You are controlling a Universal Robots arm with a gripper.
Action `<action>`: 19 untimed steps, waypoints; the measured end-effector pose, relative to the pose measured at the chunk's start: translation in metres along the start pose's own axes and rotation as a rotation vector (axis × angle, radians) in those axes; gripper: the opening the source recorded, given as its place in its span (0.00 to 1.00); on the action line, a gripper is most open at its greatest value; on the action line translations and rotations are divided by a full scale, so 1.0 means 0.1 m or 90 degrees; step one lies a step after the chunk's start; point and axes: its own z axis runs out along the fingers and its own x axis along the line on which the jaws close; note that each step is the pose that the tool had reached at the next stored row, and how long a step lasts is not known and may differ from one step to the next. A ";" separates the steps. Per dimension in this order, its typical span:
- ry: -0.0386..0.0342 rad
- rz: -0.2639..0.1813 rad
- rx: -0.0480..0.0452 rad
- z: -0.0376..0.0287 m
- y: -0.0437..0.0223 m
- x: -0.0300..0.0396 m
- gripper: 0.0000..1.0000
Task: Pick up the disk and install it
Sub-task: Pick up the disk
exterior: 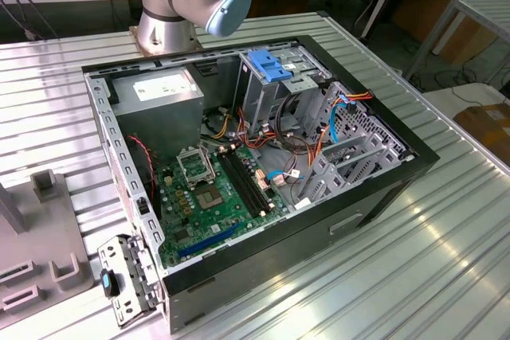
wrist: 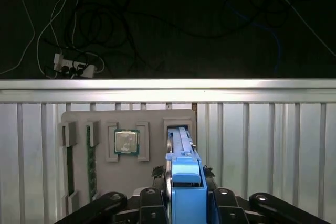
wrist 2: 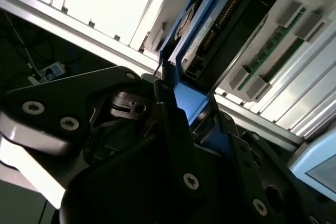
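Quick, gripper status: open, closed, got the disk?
Gripper: closed on the disk, fingers clamping its blue carrier in both wrist views.

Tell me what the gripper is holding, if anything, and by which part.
The gripper holds the disk by the end of its light-blue carrier rail; the disk stands on edge in a grey tray.
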 end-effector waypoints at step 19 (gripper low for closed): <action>-0.0011 0.000 -0.0002 -0.316 -0.004 0.010 0.37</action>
